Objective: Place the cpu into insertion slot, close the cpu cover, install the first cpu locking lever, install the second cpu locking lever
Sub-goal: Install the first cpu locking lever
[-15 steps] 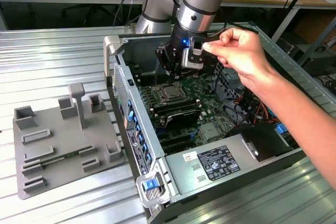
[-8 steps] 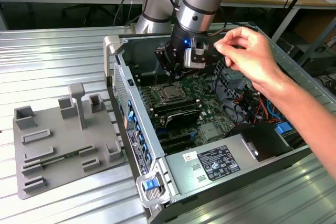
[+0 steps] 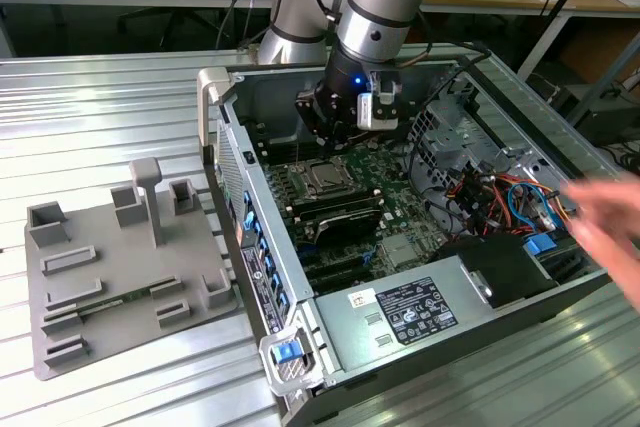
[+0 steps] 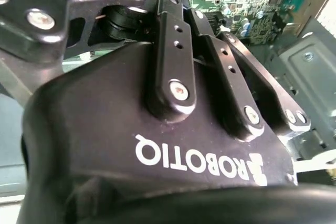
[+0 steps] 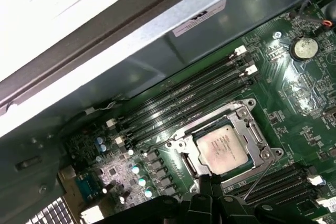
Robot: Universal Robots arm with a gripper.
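- Your cpu [image 5: 223, 149] lies flat in its socket [image 5: 185, 145], dull metal top up, near the middle of the motherboard [image 5: 294, 93]. The exterior view shows it [image 3: 326, 179] in the same seat inside the open computer case [image 3: 400, 322].
- The cpu cover [image 5: 256, 139], a shiny square frame, lies down around the chip, and the metal top shows through its cut-out centre.
- A thin wire locking lever [image 5: 258, 181] runs aslant from the socket's corner across the neighbouring slots. You cannot tell whether it is latched.
- Your gripper [image 5: 211, 192] hangs low at the socket's edge, clenched, tips drawn together, just beside the lever. In the exterior view it [image 3: 335, 137] hovers over the board right next to the socket.
- Black memory slots [image 5: 189, 100] lie between the socket and the case's grey wall, and a coin cell [image 5: 304, 48] sits toward the board's corner.
- A person's blurred hand [image 3: 612, 222] reaches over the case's edge at the exterior view's right.
- A grey fixture tray [image 3: 120, 277] rests on the ribbed metal table [image 3: 100, 107], just beside the case at the exterior view's left.
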